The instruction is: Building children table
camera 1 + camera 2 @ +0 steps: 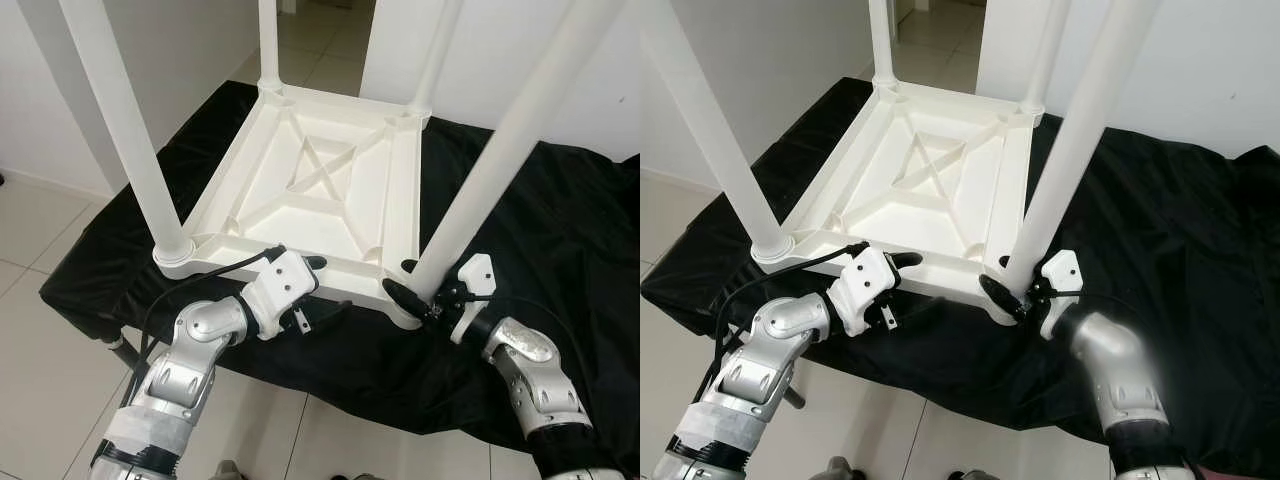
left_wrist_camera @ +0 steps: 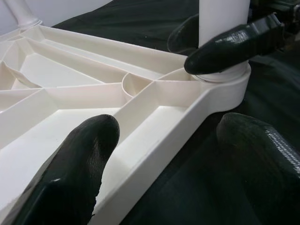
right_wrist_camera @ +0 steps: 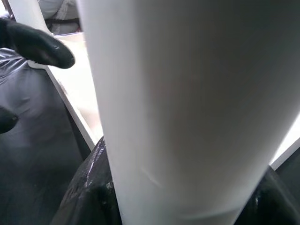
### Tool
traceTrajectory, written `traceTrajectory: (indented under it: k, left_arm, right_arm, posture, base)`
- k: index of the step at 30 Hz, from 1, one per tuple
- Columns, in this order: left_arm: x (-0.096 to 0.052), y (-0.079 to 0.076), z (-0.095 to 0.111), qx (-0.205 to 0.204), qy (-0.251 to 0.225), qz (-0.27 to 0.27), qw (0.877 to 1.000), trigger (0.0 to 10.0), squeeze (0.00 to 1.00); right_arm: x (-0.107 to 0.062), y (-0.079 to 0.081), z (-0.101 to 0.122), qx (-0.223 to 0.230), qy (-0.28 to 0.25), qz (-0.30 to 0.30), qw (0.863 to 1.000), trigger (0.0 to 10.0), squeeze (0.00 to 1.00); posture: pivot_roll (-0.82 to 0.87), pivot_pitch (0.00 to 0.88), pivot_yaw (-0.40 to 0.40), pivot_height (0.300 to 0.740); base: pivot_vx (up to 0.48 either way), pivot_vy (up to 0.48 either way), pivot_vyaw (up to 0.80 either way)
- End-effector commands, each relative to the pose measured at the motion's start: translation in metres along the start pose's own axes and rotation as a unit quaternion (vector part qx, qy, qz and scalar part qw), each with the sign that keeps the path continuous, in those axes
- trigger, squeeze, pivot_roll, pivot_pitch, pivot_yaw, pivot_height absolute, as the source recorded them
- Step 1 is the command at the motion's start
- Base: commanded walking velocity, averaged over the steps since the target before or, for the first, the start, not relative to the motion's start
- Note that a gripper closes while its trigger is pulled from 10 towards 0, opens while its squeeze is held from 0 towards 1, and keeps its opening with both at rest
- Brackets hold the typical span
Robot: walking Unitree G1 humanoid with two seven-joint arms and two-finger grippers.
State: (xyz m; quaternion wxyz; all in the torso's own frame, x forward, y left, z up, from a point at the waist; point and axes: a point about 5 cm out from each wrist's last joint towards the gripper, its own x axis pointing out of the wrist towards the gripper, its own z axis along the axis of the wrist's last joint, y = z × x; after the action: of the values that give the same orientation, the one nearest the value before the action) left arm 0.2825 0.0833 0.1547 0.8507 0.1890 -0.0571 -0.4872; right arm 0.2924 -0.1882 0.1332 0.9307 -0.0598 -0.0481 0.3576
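The white children's table top (image 1: 320, 190) is seen lying upside down on a bench draped in black cloth (image 1: 560, 230), its ribbed underside facing up. All four legs are seen standing in the corner sockets, so the build is judged nearly done. The near right leg (image 1: 500, 150) is gripped at its base by the right pincer (image 1: 425, 292), black fingers closed around it just above the socket; a last tightening or seating is probably in hand there. The left pincer (image 1: 318, 292) is held open across the near edge of the top, one finger (image 2: 77, 168) over the inside, the other outside over the cloth, nothing pinched, seemingly a steadying hold. What is likely left: seating that last leg firmly, then turning the table upright.

The tops of the legs are cut off by the frame. Whether the near right leg is fully home cannot be told, its joint being hidden behind the pincer fingers.
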Motion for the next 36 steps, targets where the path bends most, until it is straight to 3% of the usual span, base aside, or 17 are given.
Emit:
traceTrajectory:
  k: [1,5,6,7,9,14,15,19,21,26,27,28,29,30,32,36]
  left_arm:
    - [0.001,-0.004,-0.002,-0.001,0.007,-0.022,1.000,10.0,0.00]
    - [0.002,-0.004,-0.004,-0.003,0.010,-0.011,1.000,10.0,0.00]
    - [0.002,-0.004,-0.005,-0.004,0.011,-0.007,1.000,10.0,0.00]
    - [0.003,-0.005,-0.005,-0.006,0.011,-0.003,1.000,10.0,0.00]
    - [0.003,-0.005,-0.005,-0.008,0.011,-0.002,1.000,10.0,0.00]
    - [0.005,-0.008,-0.006,-0.012,0.012,0.005,1.000,10.0,0.00]
    - [0.006,-0.009,-0.006,-0.013,0.011,0.007,1.000,10.0,0.00]
    - [0.008,-0.011,-0.006,-0.015,0.010,0.009,1.000,10.0,0.00]
    - [0.010,-0.012,-0.006,-0.016,0.008,0.008,1.000,10.0,0.00]
    - [0.011,-0.012,-0.005,-0.017,0.006,0.008,1.000,10.0,0.00]
    - [0.012,-0.011,-0.005,-0.016,0.006,0.008,1.000,10.0,0.00]
    - [0.012,-0.011,-0.005,-0.016,0.006,0.008,1.000,10.0,0.00]
    - [0.013,-0.011,-0.005,-0.015,0.006,0.009,1.000,10.0,0.00]
    - [0.013,-0.011,-0.005,-0.015,0.006,0.009,1.000,10.0,0.00]
    - [0.015,-0.012,-0.005,-0.013,0.004,0.009,1.000,10.0,0.00]
    - [0.016,-0.013,-0.004,-0.013,0.003,0.008,1.000,10.0,0.00]
  right_arm:
    - [-0.005,-0.005,-0.006,0.008,0.011,-0.012,1.000,0.0,0.00]
    - [-0.009,-0.005,-0.007,0.013,0.008,-0.026,1.000,0.0,0.00]
    - [-0.010,-0.004,-0.007,0.019,0.007,-0.034,0.999,1.9,0.00]
    - [-0.012,-0.004,-0.006,0.023,0.003,-0.045,0.999,10.0,0.00]
    - [-0.013,-0.003,-0.006,0.025,0.000,-0.052,0.998,10.0,0.00]
    - [-0.013,0.000,-0.002,0.014,-0.016,-0.139,0.990,10.0,0.00]
    - [-0.014,0.001,-0.002,0.011,-0.012,-0.175,0.984,10.0,0.00]
    - [-0.015,0.003,-0.002,0.006,-0.009,-0.225,0.974,10.0,0.00]
    - [-0.009,0.017,-0.001,0.024,-0.011,-0.277,0.961,10.0,0.00]
    - [-0.006,0.024,-0.002,0.038,-0.007,-0.301,0.953,10.0,0.00]
    - [-0.004,0.027,-0.005,0.043,0.001,-0.330,0.943,10.0,0.00]
    - [-0.004,0.027,-0.005,0.043,0.001,-0.330,0.943,10.0,0.00]
    - [-0.002,0.030,-0.007,0.048,0.011,-0.368,0.929,10.0,0.00]
    - [-0.002,0.030,-0.007,0.048,0.011,-0.368,0.929,10.0,0.00]
    - [0.005,0.043,-0.011,0.072,0.024,-0.440,0.895,10.0,0.00]
    - [0.011,0.049,-0.011,0.083,0.026,-0.443,0.892,10.0,0.00]
  posture:
    - [0.05,0.075,-0.036,0.740]
    - [0.04,0.077,-0.046,0.740]
    - [0.04,0.078,-0.047,0.740]
    - [0.04,0.079,-0.051,0.740]
    - [0.04,0.079,-0.051,0.740]
    - [0.04,0.082,-0.055,0.740]
    - [0.03,0.085,-0.055,0.740]
    - [0.03,0.084,-0.054,0.740]
    - [0.02,0.081,-0.054,0.740]
    - [0.02,0.081,-0.054,0.740]
    - [0.02,0.076,-0.056,0.740]
    - [0.02,0.076,-0.056,0.740]
    - [0.02,0.072,-0.059,0.740]
    - [0.02,0.072,-0.059,0.740]
    - [0.02,0.069,-0.064,0.740]
    - [0.02,0.064,-0.067,0.740]
  base:
    - [0.000,0.000,0.00]
    - [0.000,0.000,0.00]
    - [0.000,0.000,0.00]
    - [0.000,0.000,0.00]
    - [0.000,0.000,0.00]
    - [0.000,0.000,0.00]
    - [0.000,0.000,0.00]
    - [0.000,0.000,0.00]
    - [0.000,0.000,0.00]
    - [0.000,0.000,0.00]
    - [0.000,0.000,0.00]
    - [0.000,0.000,0.00]
    - [0.000,0.000,0.00]
    - [0.000,0.000,0.00]
    - [0.000,0.000,0.00]
    - [0.000,0.000,0.00]
